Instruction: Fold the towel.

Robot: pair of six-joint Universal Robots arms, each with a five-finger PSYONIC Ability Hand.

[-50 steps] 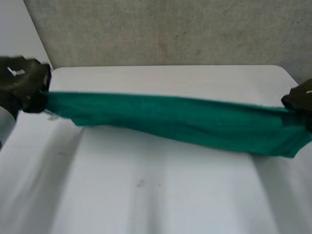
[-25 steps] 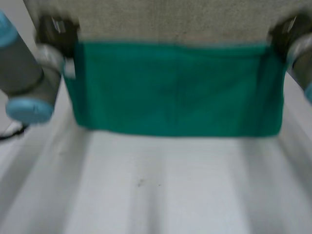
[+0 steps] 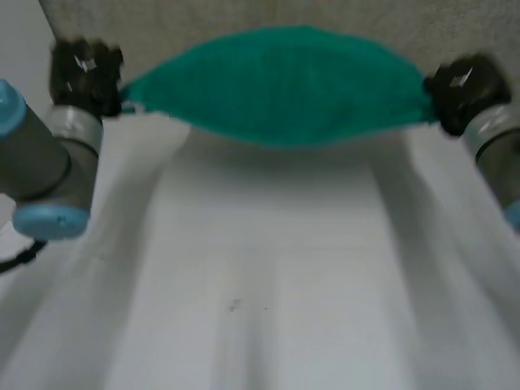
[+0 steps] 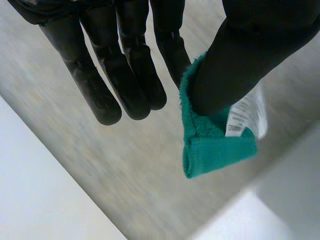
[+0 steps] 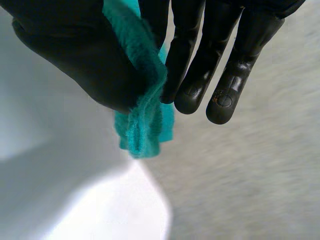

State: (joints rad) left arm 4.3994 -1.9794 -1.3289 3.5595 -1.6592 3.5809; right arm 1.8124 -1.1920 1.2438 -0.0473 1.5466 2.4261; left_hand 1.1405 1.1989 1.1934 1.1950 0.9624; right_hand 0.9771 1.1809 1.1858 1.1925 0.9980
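The towel (image 3: 280, 85) is teal-green with a terry pile. It hangs in the air between the two hands over the far end of the white table (image 3: 268, 276), in front of the grey wall (image 3: 244, 20). In the head view it has a lens-shaped outline, widest at the middle and tapering to a point at each hand. Its upper edge arches upward and its lower edge bows downward.

Left hand (image 3: 85, 69): this hand holds one end of the towel. In the left wrist view the thumb (image 4: 240, 60) pinches a towel corner (image 4: 215, 147) against one finger, and the other fingers (image 4: 125, 75) extend straight beside it. The corner has a stitched hem, and a white care label (image 4: 245, 117) sits next to the thumb.

Right hand (image 3: 459, 89): this hand holds the opposite end. In the right wrist view the thumb (image 5: 75, 55) clamps a bunched, folded corner (image 5: 145, 125) against a finger. The remaining fingers (image 5: 240, 65) are straight and do not touch the cloth.
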